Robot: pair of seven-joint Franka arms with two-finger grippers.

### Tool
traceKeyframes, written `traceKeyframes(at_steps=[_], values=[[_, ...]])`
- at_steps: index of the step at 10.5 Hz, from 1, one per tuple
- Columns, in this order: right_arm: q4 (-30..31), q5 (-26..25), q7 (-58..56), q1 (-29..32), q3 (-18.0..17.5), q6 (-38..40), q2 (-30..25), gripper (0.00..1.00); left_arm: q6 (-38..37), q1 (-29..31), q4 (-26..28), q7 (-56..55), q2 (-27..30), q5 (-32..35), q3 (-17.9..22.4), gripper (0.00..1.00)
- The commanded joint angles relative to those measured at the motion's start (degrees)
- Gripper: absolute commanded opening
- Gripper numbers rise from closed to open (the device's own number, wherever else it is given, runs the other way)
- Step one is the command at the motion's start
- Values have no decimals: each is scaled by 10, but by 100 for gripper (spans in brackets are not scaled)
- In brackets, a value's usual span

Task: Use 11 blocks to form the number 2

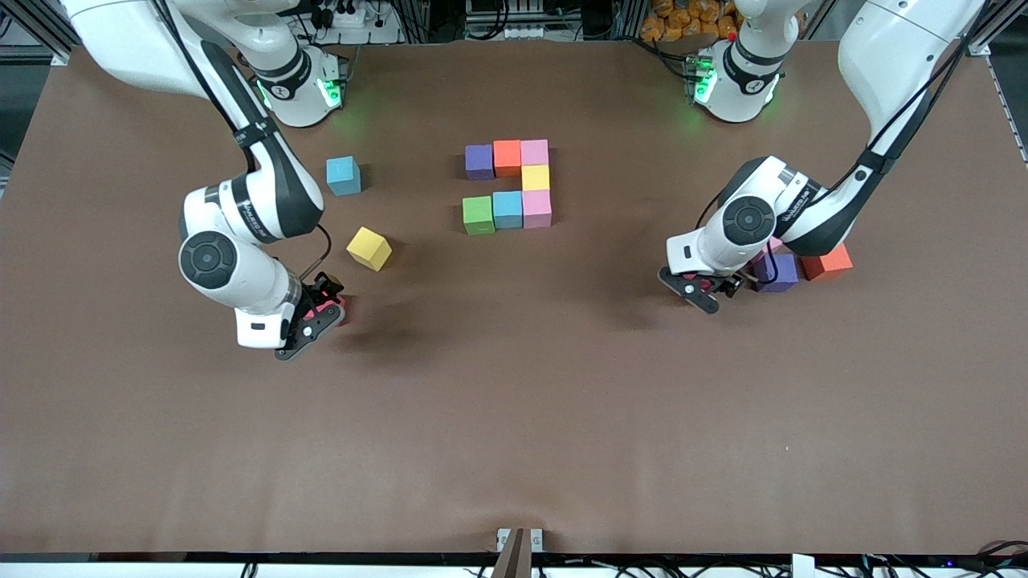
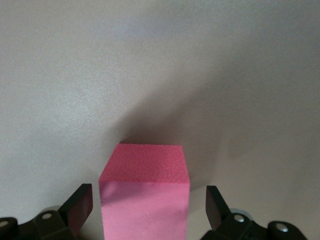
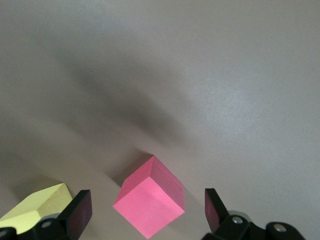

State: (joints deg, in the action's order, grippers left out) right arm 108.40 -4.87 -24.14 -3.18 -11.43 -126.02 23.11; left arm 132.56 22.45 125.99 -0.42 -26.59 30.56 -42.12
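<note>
Surface (image 1: 514, 449), brown mat. The number 2 (image 1: 507, 186) is part built mid-surface, seven foam cubes so far:
- top bar: purple foam cube (image 1: 479, 161), orange-red foam cube (image 1: 507, 157), pale pink foam cube (image 1: 535, 152), touching in a row;
- yellow foam cube (image 1: 536, 177) beneath the pink end;
- middle bar: green foam cube (image 1: 479, 215), blue foam cube (image 1: 507, 209), second pale pink cube (image 1: 536, 209).

Reading a clock centred on the digit in the front view:
- Nine to ten o'clock: loose blue cube (image 1: 344, 175). Eight o'clock: loose yellow cube (image 1: 369, 248), skewed.
- Farther out at eight o'clock: right tool (image 1: 309, 317), well above a hot-pink foam cube (image 3: 150, 202), fingers spread either side without touching. The cube sits cornerwise to the fingers; I judge a squeeze would catch corners.
- Four o'clock: left tool (image 1: 699, 289), also spread, straddling a squarely aligned pink foam cube (image 2: 145, 165), a flat face toward each finger, presumably for a clean pinch. Loose purple cube (image 1: 777, 271) and loose orange-red cube (image 1: 827, 262) lie beside that arm.

Judgement: the lower limb under green and the bottom bar are missing; four cubes to go.
</note>
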Motion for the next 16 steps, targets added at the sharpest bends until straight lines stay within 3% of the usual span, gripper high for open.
traceKeyframes(at_steps=[1, 4, 7, 11, 13, 16], values=[[-10, -1, 8, 12, -10, 9, 5, 100, 5, -3, -4, -13, -11, 21, 7, 99], [-11, -1, 23, 14, -10, 5, 11, 100, 5, -3, -5, -13, -15, 24, 9, 83], [-17, -1, 104, 35, -9, -2, 33, 100, 5, -3, -15, -13, -14, 22, 9, 48], [-16, 6, 229, 79, -10, 5, 52, 100, 1, -55, -77, -111, -30, 6, 8, 47], [-16, 7, 315, 78, -11, 4, 52, 100, 0, -96, -116, -151, -46, -42, 15, 46], [-7, 32, 409, 53, -13, 3, 52, 100, -8, -214, -197, -206, -68, -143, 84, 46]])
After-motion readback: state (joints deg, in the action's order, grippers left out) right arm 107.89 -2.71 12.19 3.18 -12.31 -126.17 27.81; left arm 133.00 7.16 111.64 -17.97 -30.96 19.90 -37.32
